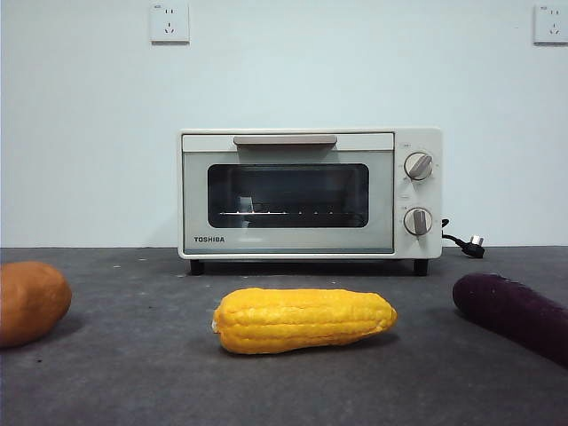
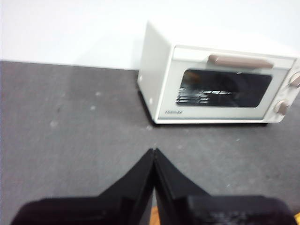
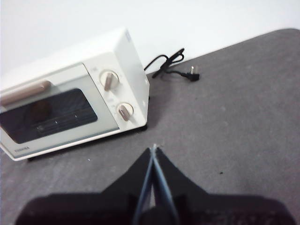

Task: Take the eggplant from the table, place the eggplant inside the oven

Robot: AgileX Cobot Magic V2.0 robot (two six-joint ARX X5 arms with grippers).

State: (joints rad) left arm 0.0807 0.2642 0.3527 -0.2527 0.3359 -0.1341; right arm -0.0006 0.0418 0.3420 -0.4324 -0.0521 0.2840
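The dark purple eggplant [image 1: 513,313] lies on the grey table [image 1: 133,382] at the right edge of the front view, its far end cut off by the frame. The cream-white oven [image 1: 311,193] stands at the back centre with its glass door closed; it also shows as the oven [image 2: 220,86] and the oven [image 3: 70,105] in the wrist views. My left gripper [image 2: 154,151] hangs above bare table in front of the oven, shut and holding nothing. My right gripper [image 3: 153,147] hovers off the oven's knob side, also shut and holding nothing. Neither wrist view shows the eggplant.
A yellow corn cob [image 1: 304,320] lies in the middle foreground, in front of the oven. An orange-brown lump [image 1: 31,302] sits at the left edge. The oven's black cord and plug [image 3: 180,70] trail on the table beside its knob side.
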